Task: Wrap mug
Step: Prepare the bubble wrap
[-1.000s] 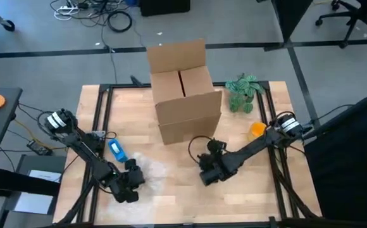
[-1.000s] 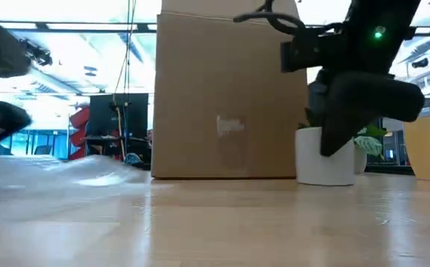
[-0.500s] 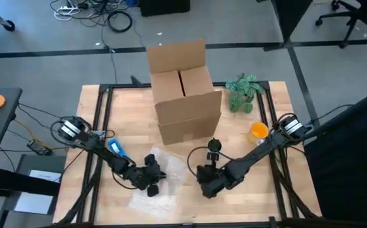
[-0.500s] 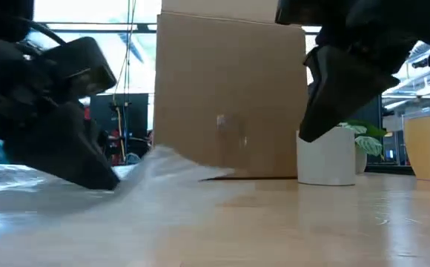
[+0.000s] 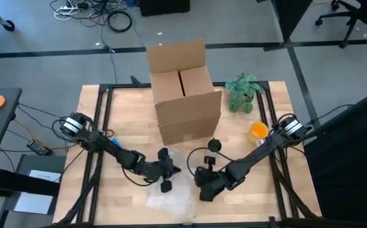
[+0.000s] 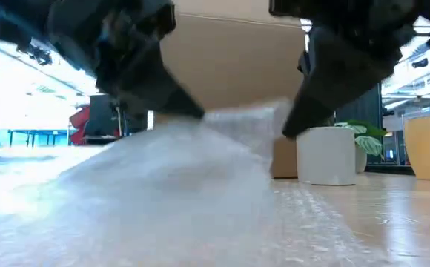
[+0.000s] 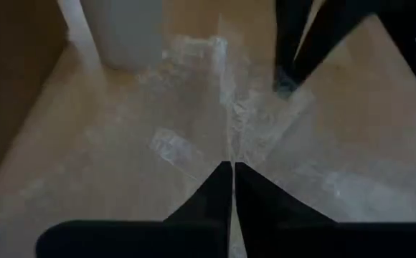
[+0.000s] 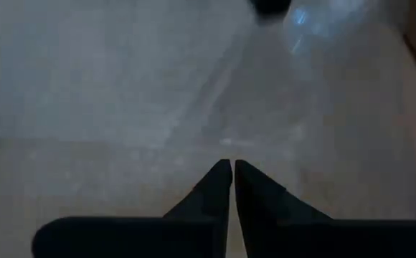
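Clear bubble wrap (image 6: 178, 185) lifted mid-table, pinched by left gripper (image 7: 232, 168) and right gripper (image 8: 232, 166), box (image 5: 186, 95) just behind

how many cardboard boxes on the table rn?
1. The cardboard box stands at the table's far middle, flaps open, beside the potted plant. In the low view it rises behind the bubble wrap. Nothing suggests another is hidden.

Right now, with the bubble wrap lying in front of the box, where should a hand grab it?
Pinch a raised fold of the bubble wrap, coming in low from the side. The sheet is thin and mostly flat on the table, so only lifted creases offer purchase; the left hand pinches one so.
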Controlling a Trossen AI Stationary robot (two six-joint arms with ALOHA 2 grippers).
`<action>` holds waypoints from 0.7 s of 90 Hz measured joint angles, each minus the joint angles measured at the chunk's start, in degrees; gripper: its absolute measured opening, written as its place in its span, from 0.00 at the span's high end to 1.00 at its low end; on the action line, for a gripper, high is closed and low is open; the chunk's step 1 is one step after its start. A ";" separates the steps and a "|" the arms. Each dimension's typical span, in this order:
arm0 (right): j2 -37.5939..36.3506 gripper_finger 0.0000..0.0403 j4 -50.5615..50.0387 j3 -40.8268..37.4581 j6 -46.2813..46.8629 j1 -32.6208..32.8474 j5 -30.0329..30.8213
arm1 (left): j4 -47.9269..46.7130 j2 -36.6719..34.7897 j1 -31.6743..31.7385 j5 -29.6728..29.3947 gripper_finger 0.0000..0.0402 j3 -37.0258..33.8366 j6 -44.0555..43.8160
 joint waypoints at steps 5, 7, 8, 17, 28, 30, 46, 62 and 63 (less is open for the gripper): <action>0.00 1.00 3.68 -2.21 1.03 0.38 0.02 | -2.36 -2.85 0.32 -0.28 1.00 0.02 -0.03; 0.00 1.00 5.25 -3.28 1.44 0.52 -0.01 | -3.39 -3.81 0.36 -0.37 1.00 0.04 -0.03; 0.00 1.00 6.16 -3.83 1.61 0.61 0.02 | -3.88 -4.29 0.38 -0.43 1.00 0.04 -0.03; 0.02 1.00 16.42 -9.52 2.64 0.75 -0.02 | -8.25 -8.60 0.39 -0.82 1.00 0.01 0.60; 0.02 1.00 28.39 -15.39 2.90 0.63 0.25 | -12.89 -14.14 -0.21 -0.92 1.00 0.04 1.39; 0.02 1.00 29.17 -16.14 3.13 0.63 0.35 | -14.06 -15.10 -0.27 -0.89 1.00 0.06 1.41; 0.02 1.00 29.64 -18.44 4.83 0.70 1.34 | -19.10 -20.04 -0.64 -1.88 1.00 0.04 1.02; 0.07 1.00 40.42 -18.43 -3.04 0.61 3.98 | -17.11 -20.69 -0.98 -3.46 1.00 0.04 0.03; 0.07 1.00 41.02 -18.43 -3.55 0.50 4.13 | -16.96 -20.69 -0.96 -3.52 1.00 0.04 0.02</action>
